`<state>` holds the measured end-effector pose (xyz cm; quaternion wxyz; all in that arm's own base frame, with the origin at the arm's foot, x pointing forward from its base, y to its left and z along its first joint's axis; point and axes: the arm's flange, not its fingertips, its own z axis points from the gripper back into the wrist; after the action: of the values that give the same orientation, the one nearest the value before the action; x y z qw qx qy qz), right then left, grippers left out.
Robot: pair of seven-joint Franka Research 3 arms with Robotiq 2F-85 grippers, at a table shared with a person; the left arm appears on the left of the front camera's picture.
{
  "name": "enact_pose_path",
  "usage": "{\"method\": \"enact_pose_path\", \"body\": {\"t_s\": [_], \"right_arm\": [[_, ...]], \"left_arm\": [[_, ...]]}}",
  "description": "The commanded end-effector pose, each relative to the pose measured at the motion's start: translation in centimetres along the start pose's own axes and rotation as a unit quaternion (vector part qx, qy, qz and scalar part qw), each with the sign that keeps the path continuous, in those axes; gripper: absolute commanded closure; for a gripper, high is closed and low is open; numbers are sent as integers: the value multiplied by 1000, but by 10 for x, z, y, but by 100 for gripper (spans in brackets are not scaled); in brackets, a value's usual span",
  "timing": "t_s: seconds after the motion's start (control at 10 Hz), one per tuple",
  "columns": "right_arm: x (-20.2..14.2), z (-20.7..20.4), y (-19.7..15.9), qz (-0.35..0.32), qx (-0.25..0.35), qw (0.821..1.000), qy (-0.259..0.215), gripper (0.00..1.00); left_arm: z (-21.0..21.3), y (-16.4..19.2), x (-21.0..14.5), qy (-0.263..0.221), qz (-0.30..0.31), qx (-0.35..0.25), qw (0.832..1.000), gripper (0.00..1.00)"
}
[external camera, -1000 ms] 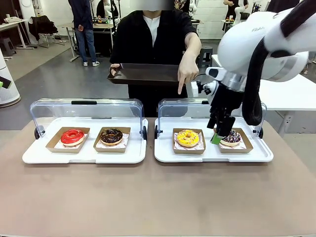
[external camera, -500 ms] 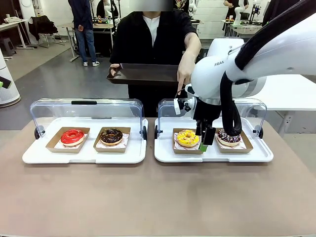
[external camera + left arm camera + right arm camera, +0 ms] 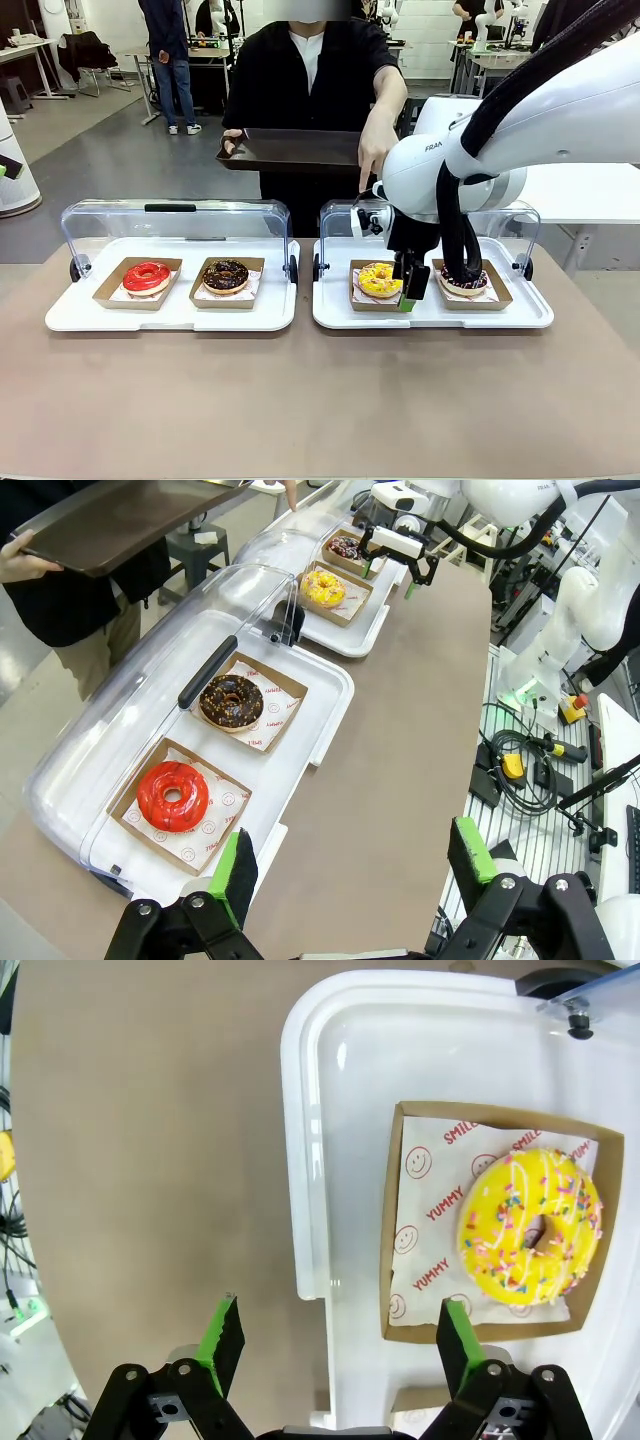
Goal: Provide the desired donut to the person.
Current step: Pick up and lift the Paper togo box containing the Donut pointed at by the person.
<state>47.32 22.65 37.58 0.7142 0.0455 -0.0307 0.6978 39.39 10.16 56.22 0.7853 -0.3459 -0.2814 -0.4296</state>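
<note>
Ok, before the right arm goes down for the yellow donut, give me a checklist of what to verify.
1. The right gripper open: ok.
2. It centred over the yellow donut: not ok; the donut lies off to one side, one finger above its cardboard tray edge, the other above the table.
3. The clear lid raised: ok.
4. Person's pointing hand out of the way: ok, it hangs beyond the lid.
5. Person's dark tray ready: ok, held level.
6. The left gripper clear: ok, open, off at the red donut's end.
</note>
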Motion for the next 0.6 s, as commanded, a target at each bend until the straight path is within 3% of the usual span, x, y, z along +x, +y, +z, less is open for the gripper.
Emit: {"method": "enact_pose_path", "body": {"t_s": [0.0,0.5], "right_arm": [[0,2,2,2,4,1000,2,0],[-5,-12,-9,-8,-38,999,6,0]], "left_arm": [[1,-2,2,-6,9,-3,1000,0],[1,-2,2,-6,9,-3,1000,0]]}}
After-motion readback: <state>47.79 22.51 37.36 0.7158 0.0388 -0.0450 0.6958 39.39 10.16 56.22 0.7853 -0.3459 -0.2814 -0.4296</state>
